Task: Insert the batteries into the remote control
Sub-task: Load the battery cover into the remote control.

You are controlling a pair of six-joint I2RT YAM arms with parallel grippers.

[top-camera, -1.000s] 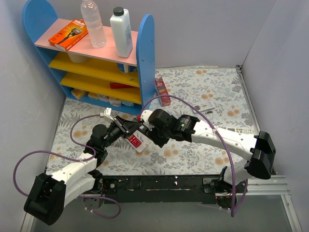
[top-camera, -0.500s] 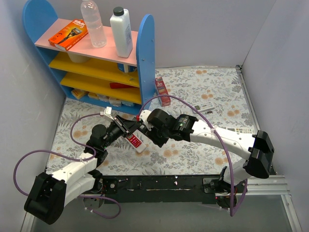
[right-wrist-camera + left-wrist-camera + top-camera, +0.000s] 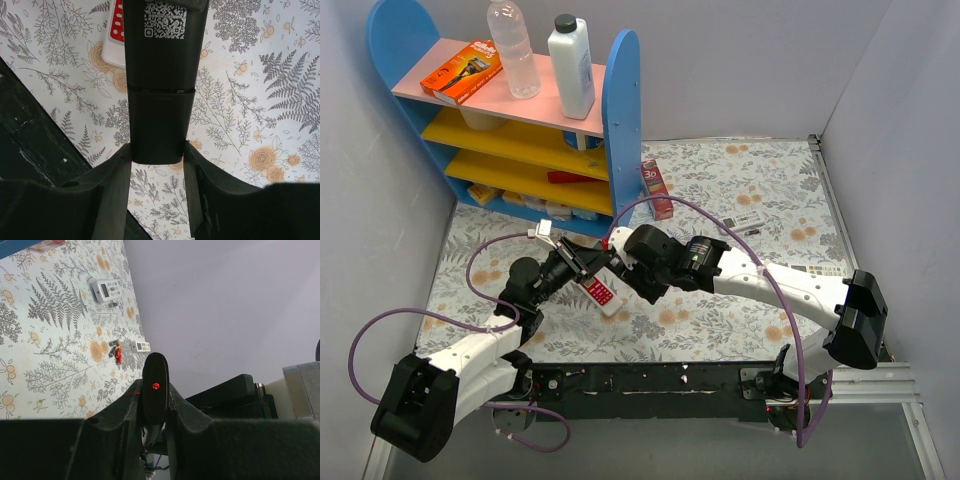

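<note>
The slim black remote control (image 3: 159,75) is held between both grippers above the floral table. In the right wrist view its back faces me, with a QR sticker, and my right gripper (image 3: 156,150) is shut on its near end. In the left wrist view I see the remote (image 3: 155,390) end-on with a red dot, and my left gripper (image 3: 155,392) is shut on it. In the top view the left gripper (image 3: 582,263) and the right gripper (image 3: 622,262) meet at left of centre. Several tiny batteries (image 3: 116,351), red and dark, lie far off on the table near the wall.
A red-and-white remote (image 3: 602,293) lies on the table just under the grippers and also shows in the right wrist view (image 3: 114,35). Two white remotes (image 3: 106,289) (image 3: 142,346) lie near the batteries. A blue shelf unit (image 3: 530,130) stands at the back left, with a red box (image 3: 656,188) beside it.
</note>
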